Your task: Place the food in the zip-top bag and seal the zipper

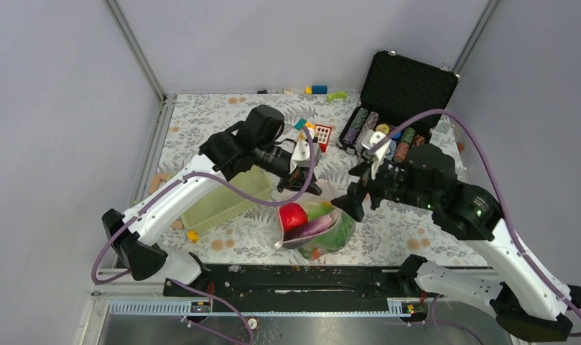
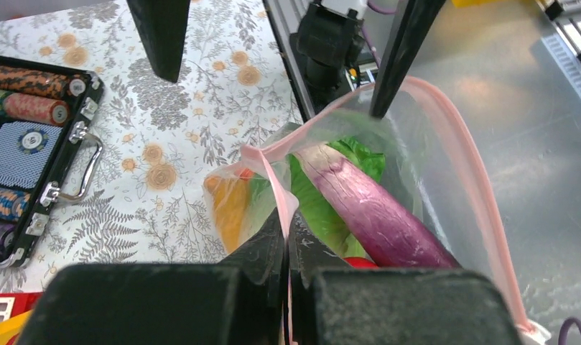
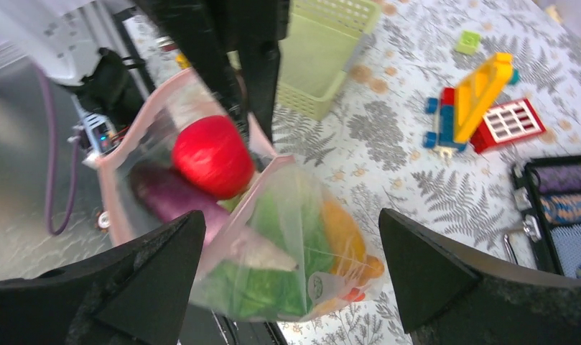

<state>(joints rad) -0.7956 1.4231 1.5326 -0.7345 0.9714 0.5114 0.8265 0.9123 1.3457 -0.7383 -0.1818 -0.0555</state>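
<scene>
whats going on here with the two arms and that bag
The left claw is shut on the pink zipper strip of the clear bag, holding its mouth up. Food is already inside, including a red round piece, a purple vegetable and green leaves. The right claw is wide open beside the bag, gripping nothing. The mouth gapes, so nothing is sealed yet.

The table (image 1: 201,115), spread with a floral cloth, is enclosed behind and on both sides by plain grey walls (image 1: 57,108), metal posts (image 1: 136,50) are set at its far corners, and a black rail (image 1: 309,277) is fixed along its near edge.
</scene>
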